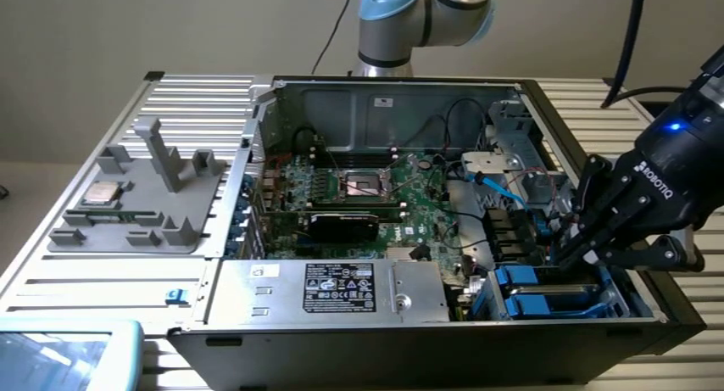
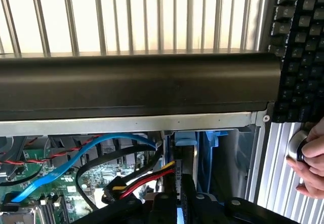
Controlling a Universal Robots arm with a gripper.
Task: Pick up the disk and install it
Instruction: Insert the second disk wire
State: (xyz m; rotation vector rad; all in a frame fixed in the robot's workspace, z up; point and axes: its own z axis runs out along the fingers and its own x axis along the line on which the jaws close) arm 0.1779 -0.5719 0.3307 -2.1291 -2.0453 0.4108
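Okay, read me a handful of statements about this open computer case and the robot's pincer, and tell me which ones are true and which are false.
1. The pincer is down inside the computer case, at the drive bay with the bright blue rails. True.
2. The pincer is wide open. False: it is shut.
3. A small square silver chip lies on the grey holder at the exterior view's left. True.
4. The case has its side panel on. False: it is open, with the green motherboard showing.
5. A hand rests on a round knob beside a black keyboard. True.
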